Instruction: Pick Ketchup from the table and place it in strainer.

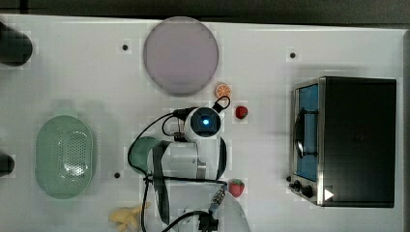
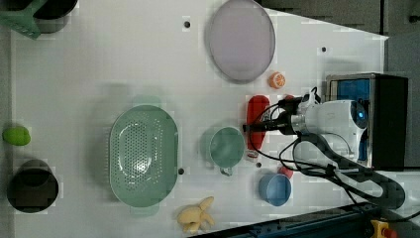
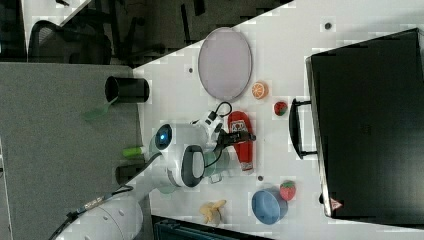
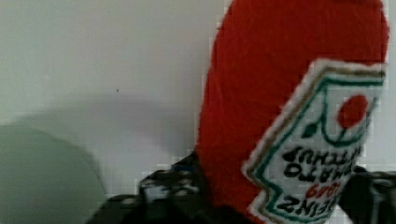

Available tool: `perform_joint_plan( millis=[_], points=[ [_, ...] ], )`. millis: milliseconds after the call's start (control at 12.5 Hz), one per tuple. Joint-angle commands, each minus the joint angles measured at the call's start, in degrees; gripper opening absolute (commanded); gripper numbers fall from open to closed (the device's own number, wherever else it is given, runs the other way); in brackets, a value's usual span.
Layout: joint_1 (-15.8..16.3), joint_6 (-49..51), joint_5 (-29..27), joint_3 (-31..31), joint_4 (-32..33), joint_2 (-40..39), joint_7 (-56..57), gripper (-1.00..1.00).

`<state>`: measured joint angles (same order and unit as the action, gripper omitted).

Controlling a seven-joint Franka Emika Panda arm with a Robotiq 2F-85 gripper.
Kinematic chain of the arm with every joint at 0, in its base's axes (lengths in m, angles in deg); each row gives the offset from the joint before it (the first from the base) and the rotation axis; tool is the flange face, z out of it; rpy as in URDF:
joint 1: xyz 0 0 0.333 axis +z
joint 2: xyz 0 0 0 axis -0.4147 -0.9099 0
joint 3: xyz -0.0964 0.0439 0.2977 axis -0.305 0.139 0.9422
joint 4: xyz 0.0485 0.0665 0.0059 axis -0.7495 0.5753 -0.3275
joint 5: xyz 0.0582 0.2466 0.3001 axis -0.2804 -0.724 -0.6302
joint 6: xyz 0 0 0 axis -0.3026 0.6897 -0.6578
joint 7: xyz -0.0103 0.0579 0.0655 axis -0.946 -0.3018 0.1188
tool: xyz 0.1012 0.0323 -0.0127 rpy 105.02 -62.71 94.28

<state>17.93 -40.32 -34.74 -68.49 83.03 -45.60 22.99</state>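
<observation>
We see the red tapered ketchup bottle point(image 2: 257, 116) lying flat on the white table point(image 2: 99, 64), just beside the small round green bowl point(image 2: 226, 147). Our black gripper point(image 2: 253, 127) straddles the bottle with a finger point(image 4: 159, 184) on either side, though we cannot tell whether the fingers press it. The pale mint-green perforated oval strainer point(image 2: 143, 155) sits well apart from the bottle, beyond the green bowl.

Bright, even light; blocky, soft pictures; faint shadow beside the ketchup point(image 4: 261, 93).
</observation>
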Motion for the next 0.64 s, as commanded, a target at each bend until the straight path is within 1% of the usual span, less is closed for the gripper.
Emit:
perform_joint_plan(
  millis=[80, 320, 640],
  points=[
    [-0.2, -0.8, 0.2, 0.8, -0.4, 4.1, 1.9, 0.25],
    [0.0, 3.2, 0.2, 1.5, -0.7, 10.4, 1.7, 0.25],
    [0.3, 18.5, 0.2, 4.0, -4.2, 21.4, -0.2, 0.25]
  ],
)
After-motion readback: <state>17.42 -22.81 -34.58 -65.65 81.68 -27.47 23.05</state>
